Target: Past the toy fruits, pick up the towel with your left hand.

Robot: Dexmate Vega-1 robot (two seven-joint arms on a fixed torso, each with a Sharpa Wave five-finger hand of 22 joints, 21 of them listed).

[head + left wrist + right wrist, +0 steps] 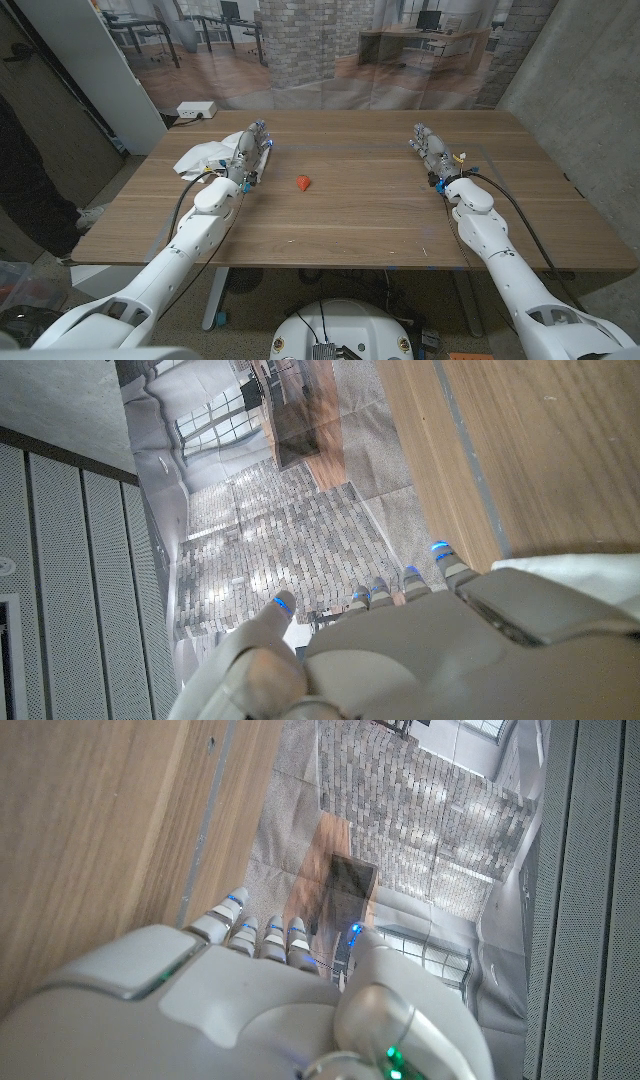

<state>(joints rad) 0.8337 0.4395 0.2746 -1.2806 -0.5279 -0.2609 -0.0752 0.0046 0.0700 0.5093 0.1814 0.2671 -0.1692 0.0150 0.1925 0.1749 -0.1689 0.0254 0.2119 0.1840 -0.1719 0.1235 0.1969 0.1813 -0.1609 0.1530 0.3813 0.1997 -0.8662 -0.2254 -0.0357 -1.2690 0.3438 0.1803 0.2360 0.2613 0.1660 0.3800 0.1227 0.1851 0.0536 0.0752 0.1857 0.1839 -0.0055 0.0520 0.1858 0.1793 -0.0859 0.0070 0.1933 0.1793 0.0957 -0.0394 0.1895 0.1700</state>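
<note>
left hand (252, 150) beside white towel (208, 156), held nothing | orange toy fruit (304, 183) mid-table (360, 220) | right hand (432, 152) well apart, held nothing

table (350, 215): wood, visible grain, matt-satin finish, smooth
towel (205, 156): white cloth, soft, crumpled folds, matt
toy fruit (303, 182): orange, looks like smooth plastic, too small to tell more
left hand (250, 155): grey-white hard shell, plastic look, smooth, slight sheen; metal-look segments on the fingers
right hand (433, 153): same smooth pale shell, semi-gloss in the right wrist view
arm covers (200, 225): white moulded plastic, glossy
cables (182, 205): black, rubbery sheath, matt
backdrop (330, 50): printed sheet, creased, low sheen
</note>
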